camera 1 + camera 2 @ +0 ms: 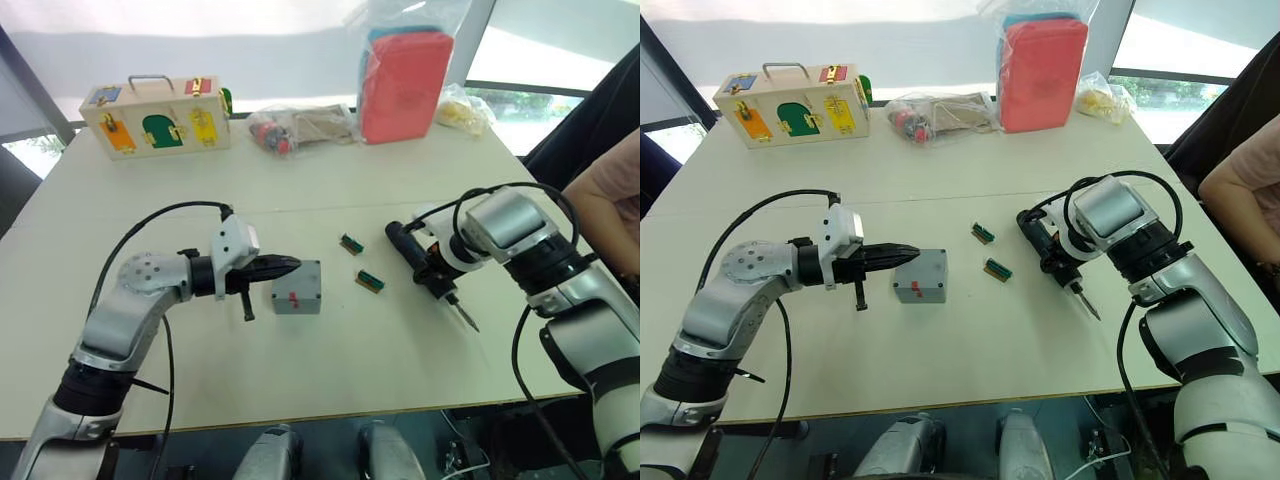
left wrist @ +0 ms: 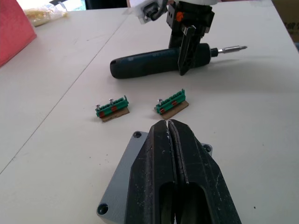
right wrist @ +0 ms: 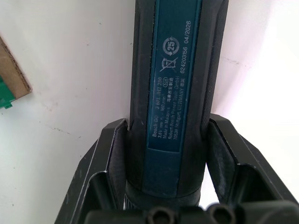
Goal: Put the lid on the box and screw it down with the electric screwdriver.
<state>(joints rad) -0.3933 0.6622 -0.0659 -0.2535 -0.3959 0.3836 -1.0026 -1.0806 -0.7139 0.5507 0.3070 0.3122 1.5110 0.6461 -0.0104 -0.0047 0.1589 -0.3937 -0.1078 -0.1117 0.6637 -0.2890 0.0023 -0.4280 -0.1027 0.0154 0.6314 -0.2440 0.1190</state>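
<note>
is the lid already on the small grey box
Looks on: the small grey square box shows a flat closed top with corner screw holes, no wires visible. The left gripper, fingers shut, rests over it.

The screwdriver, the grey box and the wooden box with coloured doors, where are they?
electric screwdriver [image 2: 154, 63], left wrist view, middle of its dark body.
box [image 1: 297, 288], left eye view, its lidded top.
wooden box [image 1: 790, 105], right eye view, front face with coloured doors.

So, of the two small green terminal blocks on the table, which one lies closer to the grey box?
The green block nearer the robot, which lies just beside the box; the other block sits farther back on the table.
</note>
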